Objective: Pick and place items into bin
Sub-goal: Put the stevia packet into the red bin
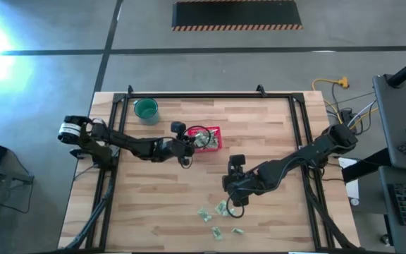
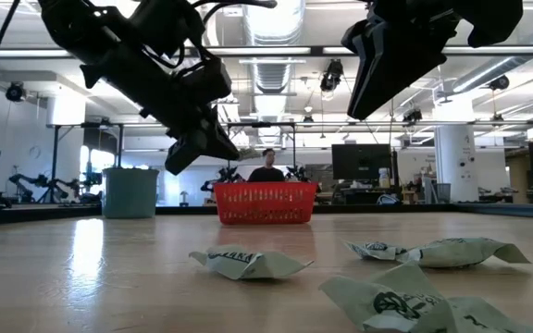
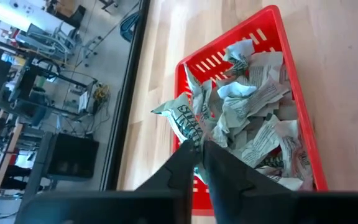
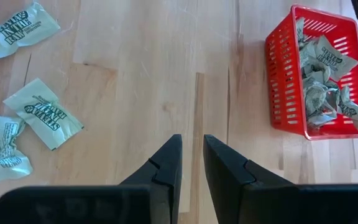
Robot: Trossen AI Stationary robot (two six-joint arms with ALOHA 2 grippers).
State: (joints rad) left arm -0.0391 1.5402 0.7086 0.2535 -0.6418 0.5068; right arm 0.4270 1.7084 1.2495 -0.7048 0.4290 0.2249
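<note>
The red basket [image 1: 212,139] stands mid-table and holds several pale green-and-white packets [image 3: 260,118]. My left gripper [image 3: 199,148] is at the basket's left rim, shut on one packet [image 3: 182,118]. Several more packets [image 1: 220,219] lie flat on the wood near the table's near edge; they also show in the low view [image 2: 248,263] and the right wrist view [image 4: 42,113]. My right gripper [image 4: 191,146] hovers over bare wood between those packets and the basket [image 4: 316,74], its fingers slightly apart and holding nothing. My left gripper pinches one packet by its crimped end [image 3: 194,138] between the two fingertips. The rest of the packet sticks out past the fingers, over the basket's rim [image 3: 180,68]. Whether it also touches the packets in the basket, I cannot tell.
A round teal cup [image 1: 146,109] stands near the table's far left corner, also seen in the low view [image 2: 130,192]. A black frame rail [image 1: 203,97] runs around the table's edges. Bare wood lies between the basket and the loose packets. A person [image 2: 267,166] is in the room beyond.
</note>
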